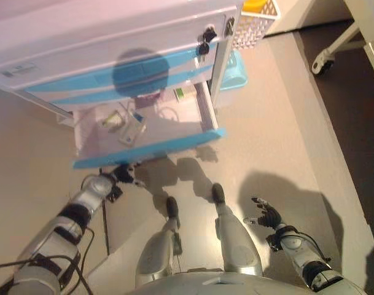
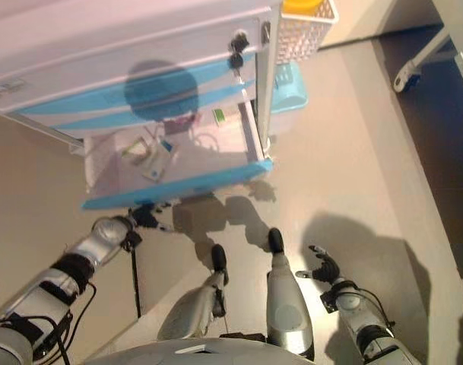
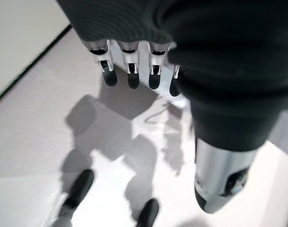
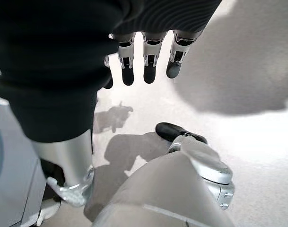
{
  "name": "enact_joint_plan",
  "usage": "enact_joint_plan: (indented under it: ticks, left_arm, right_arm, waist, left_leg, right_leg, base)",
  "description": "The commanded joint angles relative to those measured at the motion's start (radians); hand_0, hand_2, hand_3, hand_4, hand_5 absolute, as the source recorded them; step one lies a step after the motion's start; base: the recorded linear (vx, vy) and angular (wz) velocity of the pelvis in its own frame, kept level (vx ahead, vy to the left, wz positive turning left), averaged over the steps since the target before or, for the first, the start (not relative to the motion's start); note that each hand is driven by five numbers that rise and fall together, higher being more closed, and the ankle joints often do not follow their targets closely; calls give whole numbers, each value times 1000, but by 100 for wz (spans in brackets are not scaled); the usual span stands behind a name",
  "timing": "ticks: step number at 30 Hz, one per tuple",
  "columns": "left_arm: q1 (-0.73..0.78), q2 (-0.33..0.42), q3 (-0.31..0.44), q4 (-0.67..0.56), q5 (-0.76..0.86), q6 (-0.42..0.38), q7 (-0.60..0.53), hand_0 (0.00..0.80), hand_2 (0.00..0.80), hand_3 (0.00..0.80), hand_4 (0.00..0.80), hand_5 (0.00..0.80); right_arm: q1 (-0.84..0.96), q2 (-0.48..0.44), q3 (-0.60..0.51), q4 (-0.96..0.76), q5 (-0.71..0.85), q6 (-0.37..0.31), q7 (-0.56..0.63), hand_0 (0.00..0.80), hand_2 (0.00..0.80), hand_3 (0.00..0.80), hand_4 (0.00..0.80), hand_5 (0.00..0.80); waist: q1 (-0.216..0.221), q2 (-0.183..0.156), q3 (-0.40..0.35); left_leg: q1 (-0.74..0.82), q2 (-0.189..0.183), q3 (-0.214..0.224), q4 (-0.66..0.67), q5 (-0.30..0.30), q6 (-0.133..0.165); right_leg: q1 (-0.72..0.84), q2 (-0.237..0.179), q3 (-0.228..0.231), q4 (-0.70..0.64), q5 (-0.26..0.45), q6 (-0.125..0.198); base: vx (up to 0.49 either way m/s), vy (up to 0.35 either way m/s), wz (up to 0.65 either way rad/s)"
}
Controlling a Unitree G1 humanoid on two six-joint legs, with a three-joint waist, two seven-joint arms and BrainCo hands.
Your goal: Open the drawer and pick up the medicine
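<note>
The medicine is most likely among the small packets (image 1: pixel 130 126) lying on the floor of the open drawer (image 1: pixel 150 150), toward its left half; a small green-and-white box (image 1: pixel 180 93) sits near its back right corner. Which item is the medicine cannot be told. The drawer stands pulled out from the white-and-blue cabinet (image 1: pixel 107 43), its blue front edge nearest the robot. The opening step looks done; the pick-up is not yet begun. The left hand (image 1: pixel 120 174) hangs just below the drawer's front edge near its left corner, fingers (image 3: pixel 133 78) straight and relaxed, holding nothing. Next, it would need to rise over the front lip and reach down inside. The right hand (image 1: pixel 266 215) hangs well apart over bare floor, fingers loosely spread and empty. A white basket (image 1: pixel 255 23) hangs at the cabinet's right side, clear of the reach.
</note>
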Motion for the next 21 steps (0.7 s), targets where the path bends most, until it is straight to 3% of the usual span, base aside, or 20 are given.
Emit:
enact_joint_plan:
  ticks: [1,7,10,16,21]
  left_arm:
    - [-183,103,100,38,-131,17,5,0,0,0,0,0]
    - [-430,179,121,176,-231,43,84,0,0,0,0,0]
    - [-510,191,140,263,-237,3,161,0,0,0,0,0]
    - [-564,225,171,345,-205,-118,315,0,0,0,0,0]
    - [-502,208,203,295,-229,-104,280,0,0,0,0,0]
  right_arm:
    - [22,-43,47,-65,35,-29,-19,0,0,0,0,0]
    - [17,-70,53,-145,66,-34,-86,0,0,0,0,0]
    - [18,-72,44,-152,62,-40,-116,0,0,0,0,0]
    - [43,-77,46,-143,78,-49,-124,0,0,0,0,0]
    - [62,-61,38,-145,66,-53,-126,0,0,0,0,0]
  waist:
    - [-46,-18,-23]
    - [-83,-47,0]
    - [-95,-57,-3]
    - [-100,-72,-21]
    - [-91,-69,-28]
  left_leg:
    - [-165,-29,-20,213,-82,58]
    - [-309,-36,-9,423,-159,72]
    - [-372,-35,-13,521,-206,81]
    - [-430,-34,-20,597,-244,93]
    - [-440,-39,-27,619,-261,95]
  right_leg:
    - [-96,29,7,161,-51,-26]
    - [-221,41,13,299,-95,-48]
    - [-279,54,12,386,-133,-64]
    - [-344,84,24,467,-169,-83]
    - [-352,99,26,497,-189,-91]
  base:
    - [-31,30,-2]
    - [-44,34,0]
    - [-21,16,3]
    - [-1,-14,-12]
    - [-11,-35,1]
